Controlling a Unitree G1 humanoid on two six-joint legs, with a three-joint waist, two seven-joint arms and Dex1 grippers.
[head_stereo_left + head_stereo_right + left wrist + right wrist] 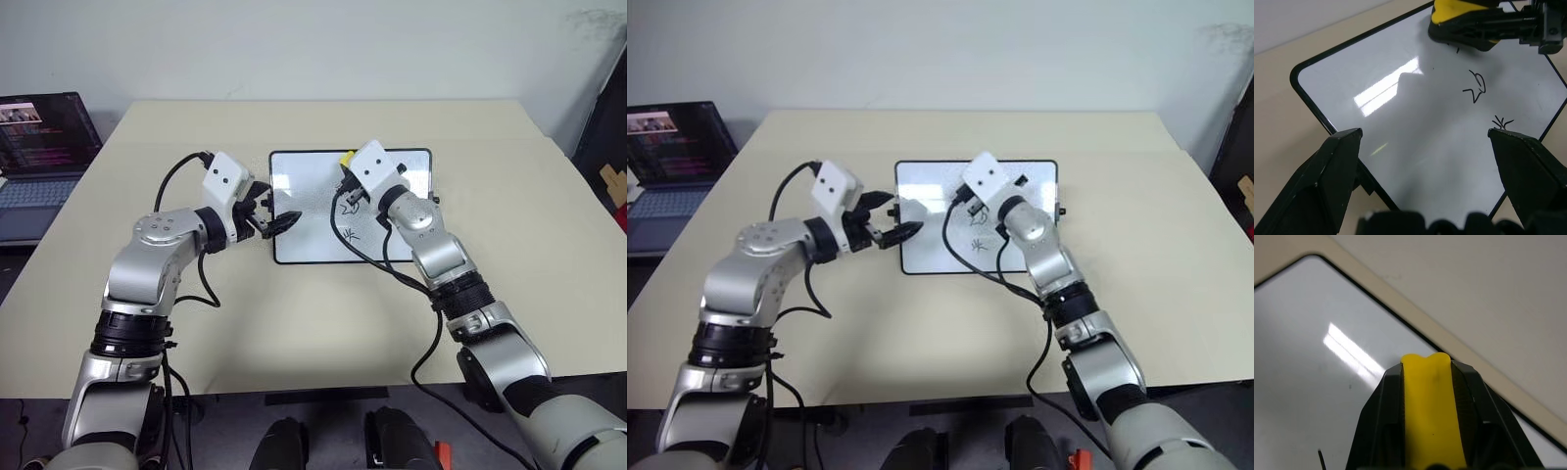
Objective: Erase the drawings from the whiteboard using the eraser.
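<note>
The whiteboard [306, 191] lies flat in the middle of the table. Two black drawings show midway across it, a "2b"-like scribble [350, 208] and a star-like squiggle [351, 233] below it. My right gripper [346, 166] is shut on the yellow eraser [347, 158], which it holds at the board's top edge, just above the scribbles. A small trace of ink [1457, 48] shows at the eraser's dark underside. My left gripper [279, 223] stands open over the board's left edge, with nothing between its fingers [1344, 147].
An open laptop [44, 157] sits beyond the table's left edge. The beige table [490, 157] has free room on all sides of the board. Black cables hang from both wrists, the right one crossing the board's lower right part. Dark furniture [607, 127] stands at the far right.
</note>
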